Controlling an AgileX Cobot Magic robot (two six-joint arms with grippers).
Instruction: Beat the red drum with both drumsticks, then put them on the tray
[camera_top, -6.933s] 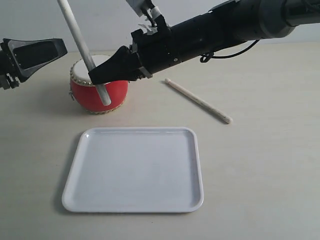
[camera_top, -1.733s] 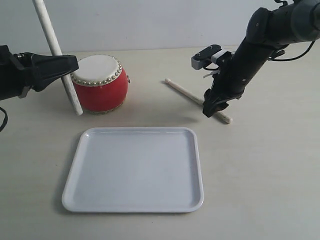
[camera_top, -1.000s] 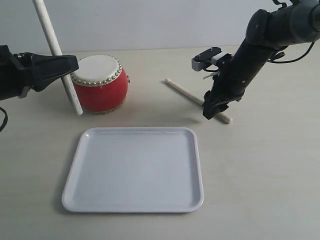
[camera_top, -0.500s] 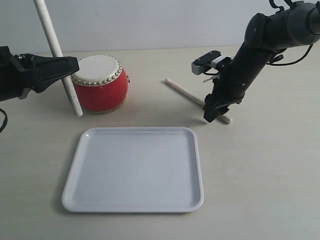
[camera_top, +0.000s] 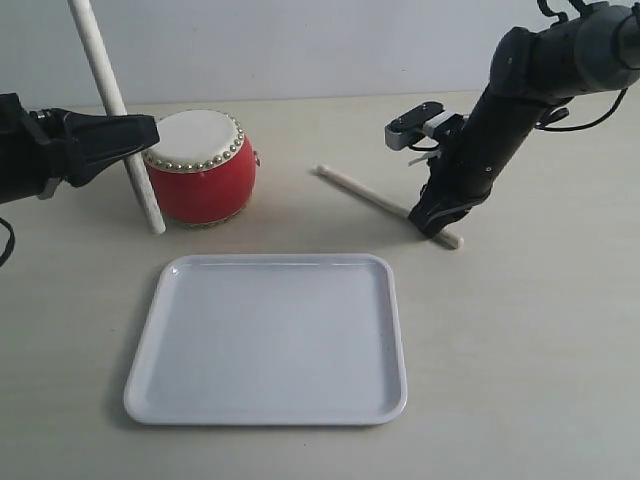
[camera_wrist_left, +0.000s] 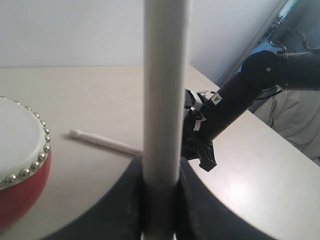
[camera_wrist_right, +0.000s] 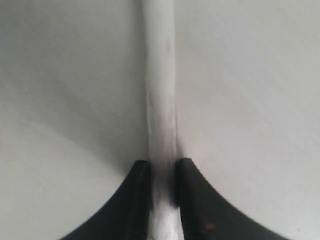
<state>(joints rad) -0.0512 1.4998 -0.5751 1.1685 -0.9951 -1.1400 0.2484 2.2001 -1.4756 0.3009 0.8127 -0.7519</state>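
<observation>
Exterior view: left claw (camera_top: 128, 140) clamped on upright drumstick (camera_top: 100, 60) just beside red drum (camera_top: 200, 175); right claw (camera_top: 440, 215) pinched on second drumstick (camera_top: 365, 195) lying on surface (camera_top: 540, 330). Two-stick beating and traying look not yet done; tray (camera_top: 270, 340) has no sticks.

A pale beige table (camera_top: 520, 330) is seen, its far edge met by a light wall (camera_top: 300, 50). Close to that far edge, on the left, a red drum (camera_top: 200, 170) is stood upright, skin upward. A white tray (camera_top: 270, 340) is laid flat nearer the front, apart from the drum. A drumstick (camera_top: 365, 192) is laid slantwise on the bare top right of the drum, its rounded tip turned toward the far edge. A second drumstick (camera_top: 112, 100) is held steeply at the drum's left. Whether its lower end touches the table cannot be told.
</observation>
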